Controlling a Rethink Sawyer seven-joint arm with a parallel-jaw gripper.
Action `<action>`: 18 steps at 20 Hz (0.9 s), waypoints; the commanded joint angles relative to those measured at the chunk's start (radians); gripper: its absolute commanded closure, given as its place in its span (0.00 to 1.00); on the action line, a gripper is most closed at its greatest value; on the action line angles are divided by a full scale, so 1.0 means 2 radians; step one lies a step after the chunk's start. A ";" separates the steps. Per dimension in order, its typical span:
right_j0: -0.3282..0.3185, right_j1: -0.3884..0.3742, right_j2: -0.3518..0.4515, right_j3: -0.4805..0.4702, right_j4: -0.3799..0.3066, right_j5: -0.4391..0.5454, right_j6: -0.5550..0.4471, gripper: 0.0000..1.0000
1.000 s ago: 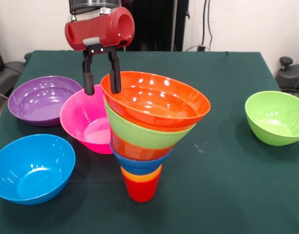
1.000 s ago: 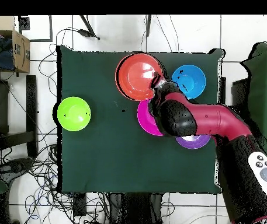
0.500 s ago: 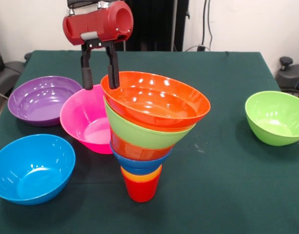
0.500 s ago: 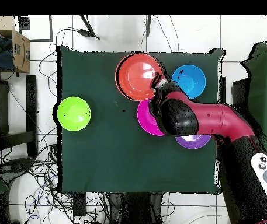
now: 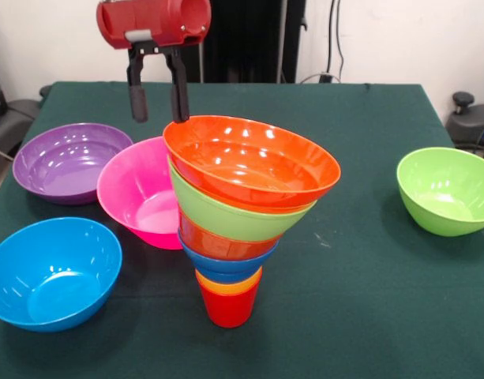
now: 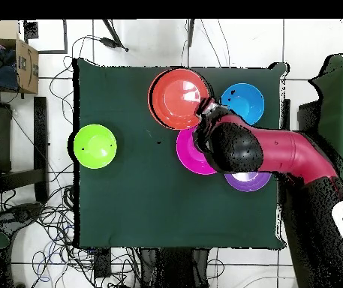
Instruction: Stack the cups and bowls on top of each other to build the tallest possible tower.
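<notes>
In the front view, at lower left, a light blue bowl (image 5: 50,271) sits on the green table (image 5: 368,300). Above it at left lies the purple bowl (image 5: 66,161), and just right of that the pink bowl (image 5: 139,196), partly behind the tower (image 5: 240,212). At upper left the gripper (image 5: 157,101) hangs with its two black fingers (image 5: 137,101) spread apart and empty, just above the tower's left rim. The tower stands at centre: red cup (image 5: 228,308) lowest, then orange cup (image 5: 226,283), blue bowl (image 5: 226,264), small orange-red bowl (image 5: 218,242), lime green bowl (image 5: 226,215), and large orange-red bowl (image 5: 253,160) on top. At right, well apart, sits a second lime green bowl (image 5: 445,189).
</notes>
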 commanded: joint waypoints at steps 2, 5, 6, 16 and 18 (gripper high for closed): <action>0.001 -0.001 0.023 -0.019 0.005 0.079 -0.067 0.00; -0.010 -0.003 0.028 -0.014 0.004 0.082 -0.076 0.00; -0.014 -0.004 0.030 -0.012 0.004 0.084 -0.080 0.00; -0.070 -0.007 0.059 0.020 -0.016 0.083 -0.115 0.00; -0.076 -0.003 0.062 0.025 -0.024 0.075 -0.115 0.00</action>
